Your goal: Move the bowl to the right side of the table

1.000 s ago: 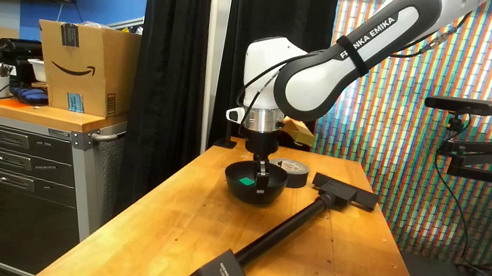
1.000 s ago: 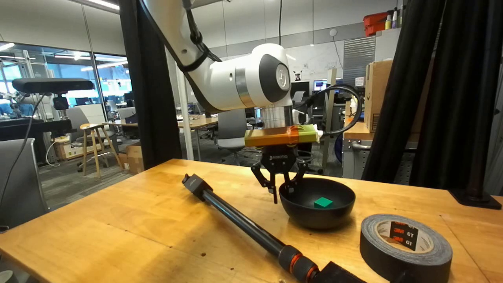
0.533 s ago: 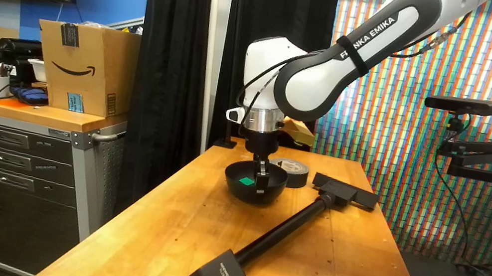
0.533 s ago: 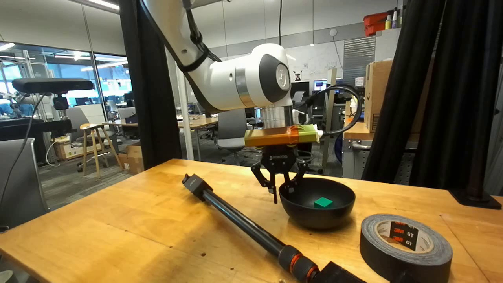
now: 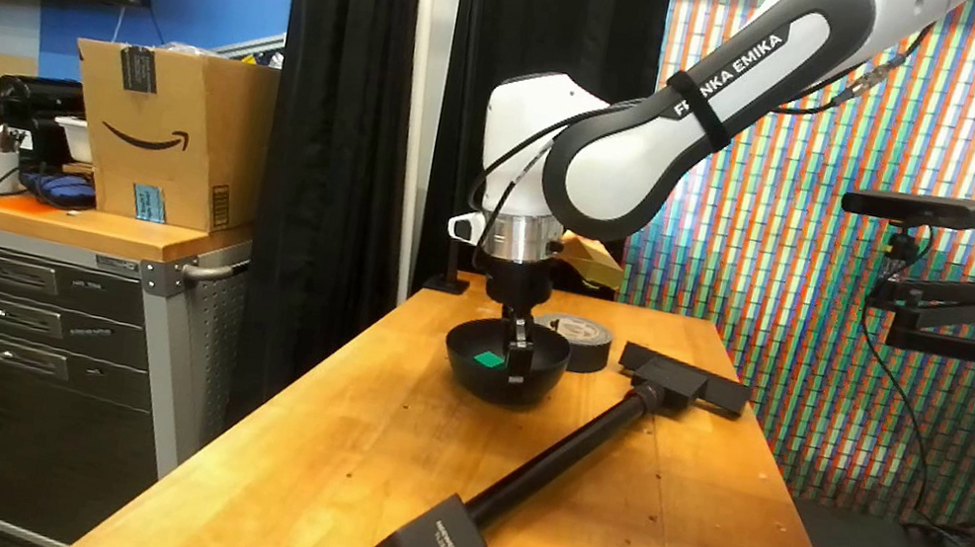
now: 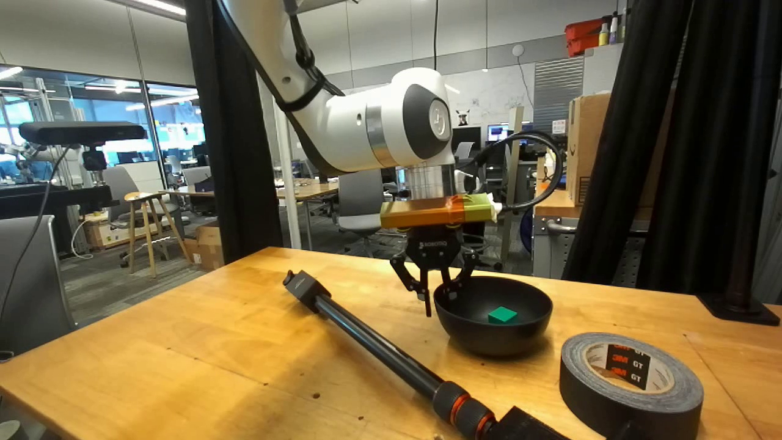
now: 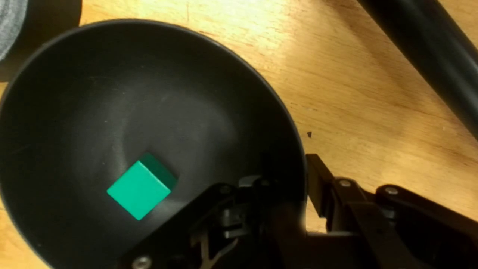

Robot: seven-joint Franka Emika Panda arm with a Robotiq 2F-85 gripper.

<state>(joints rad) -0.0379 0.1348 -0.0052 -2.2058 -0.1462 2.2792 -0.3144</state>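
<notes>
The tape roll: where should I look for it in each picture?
In an exterior view: the tape roll, just right of centre, partly behind the bowl.
In an exterior view: the tape roll, lower right.
Wrist view: the tape roll, cut off at top left.
Shared landmark: the green block in the bowl.

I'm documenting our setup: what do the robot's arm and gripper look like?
The arm is white with dark curved panels, FRANKA EMIKA lettering, a black strap, a silvery wrist band and a black cable. The gripper is black, two-fingered, marked ROBOTIQ, below an orange and lime block.
</notes>
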